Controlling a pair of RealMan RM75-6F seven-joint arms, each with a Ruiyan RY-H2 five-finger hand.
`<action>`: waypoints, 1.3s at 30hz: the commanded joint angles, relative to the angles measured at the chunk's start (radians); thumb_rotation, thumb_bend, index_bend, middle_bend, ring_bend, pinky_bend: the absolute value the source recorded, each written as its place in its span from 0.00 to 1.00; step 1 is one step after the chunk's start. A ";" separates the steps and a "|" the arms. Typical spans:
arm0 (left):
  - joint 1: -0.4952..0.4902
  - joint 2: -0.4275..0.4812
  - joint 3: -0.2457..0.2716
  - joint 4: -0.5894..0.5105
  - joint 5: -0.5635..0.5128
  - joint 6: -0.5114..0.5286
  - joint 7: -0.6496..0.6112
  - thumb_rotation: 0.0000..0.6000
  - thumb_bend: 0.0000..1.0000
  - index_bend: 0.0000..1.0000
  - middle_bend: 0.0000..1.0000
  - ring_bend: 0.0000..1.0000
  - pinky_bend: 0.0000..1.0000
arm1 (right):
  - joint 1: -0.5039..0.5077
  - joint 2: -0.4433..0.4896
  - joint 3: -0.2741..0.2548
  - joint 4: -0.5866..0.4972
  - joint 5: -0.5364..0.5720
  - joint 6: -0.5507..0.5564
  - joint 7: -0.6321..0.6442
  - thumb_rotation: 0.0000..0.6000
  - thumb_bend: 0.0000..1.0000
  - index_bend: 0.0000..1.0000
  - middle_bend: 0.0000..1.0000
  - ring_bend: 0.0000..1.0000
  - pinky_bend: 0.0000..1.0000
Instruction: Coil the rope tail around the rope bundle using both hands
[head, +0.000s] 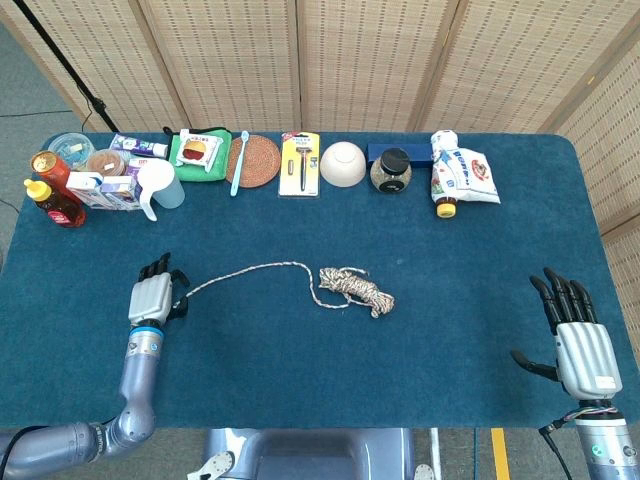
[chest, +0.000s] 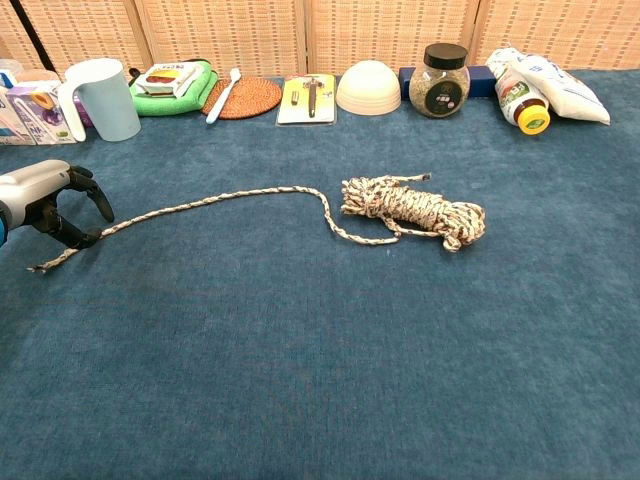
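Left hand (chest: 45, 203) curled over rope tail (chest: 200, 204), grasp unconfirmed, bare cloth around | right hand (head: 583, 343) released near table (head: 470, 330) edge | rope bundle (chest: 415, 211) lain between them

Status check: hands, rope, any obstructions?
Left hand at rope tail end, grip unconfirmed. Right hand open, far from rope bundle. Nothing between hands and rope.
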 joint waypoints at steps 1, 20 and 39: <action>0.001 -0.001 -0.003 -0.005 -0.002 -0.005 -0.011 1.00 0.45 0.41 0.00 0.00 0.00 | 0.000 0.001 0.000 -0.001 0.000 0.000 0.002 1.00 0.00 0.00 0.00 0.00 0.00; -0.008 -0.019 -0.004 0.023 -0.012 0.012 0.008 1.00 0.35 0.52 0.00 0.00 0.00 | 0.001 0.004 -0.001 0.001 0.001 0.000 0.011 1.00 0.00 0.00 0.00 0.00 0.00; -0.016 -0.038 -0.005 0.039 -0.018 0.011 0.021 1.00 0.37 0.52 0.00 0.00 0.00 | 0.002 0.006 -0.001 0.002 0.003 -0.002 0.020 1.00 0.00 0.00 0.00 0.00 0.00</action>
